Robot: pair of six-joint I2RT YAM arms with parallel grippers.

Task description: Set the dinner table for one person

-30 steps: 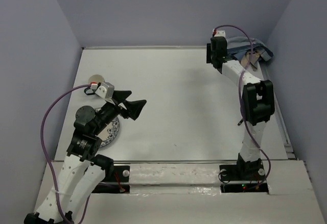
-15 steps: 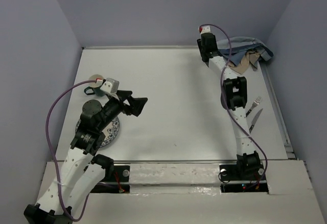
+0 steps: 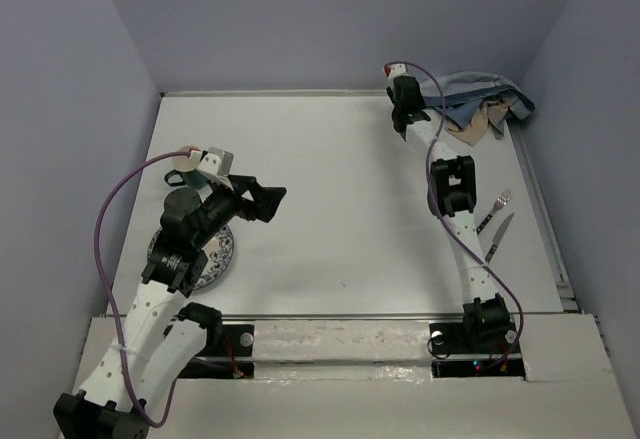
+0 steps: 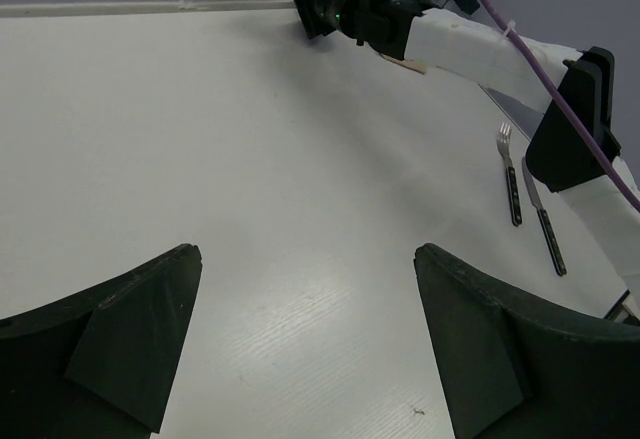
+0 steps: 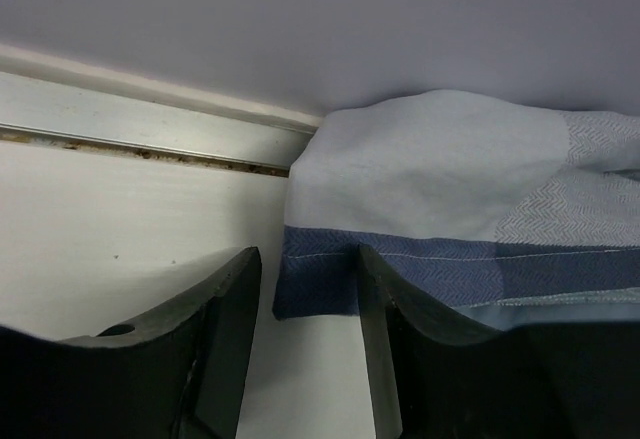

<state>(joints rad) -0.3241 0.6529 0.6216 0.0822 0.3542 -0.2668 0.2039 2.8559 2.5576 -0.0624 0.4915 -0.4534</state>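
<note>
The dinner table [image 3: 340, 159] is the big white top. A blue-and-tan plaid placemat [image 3: 482, 102] lies bunched in its far right corner. My right gripper [image 3: 413, 109] reaches to the mat's left edge. In the right wrist view that gripper [image 5: 305, 264] is open, with the mat's dark blue corner [image 5: 318, 284] lying between its fingers. A fork [image 3: 498, 209] and a knife [image 3: 501, 234] lie side by side near the right edge. A blue-patterned plate [image 3: 218, 255] sits at the left under my left arm. My left gripper [image 3: 268, 202] hovers open with nothing in it, also open in its own view [image 4: 305, 251].
A small round cup [image 3: 186, 157] stands behind the plate at the far left. The right arm [image 4: 480, 49] stretches across the table's back right. The purple wall closes in behind the mat [image 5: 430, 159]. A metal rail [image 5: 140, 144] runs along the table's back edge.
My right arm has swung left and straightened, uncovering the fork and knife, and its gripper now sits at the mat's left corner. The left gripper shifted slightly.
</note>
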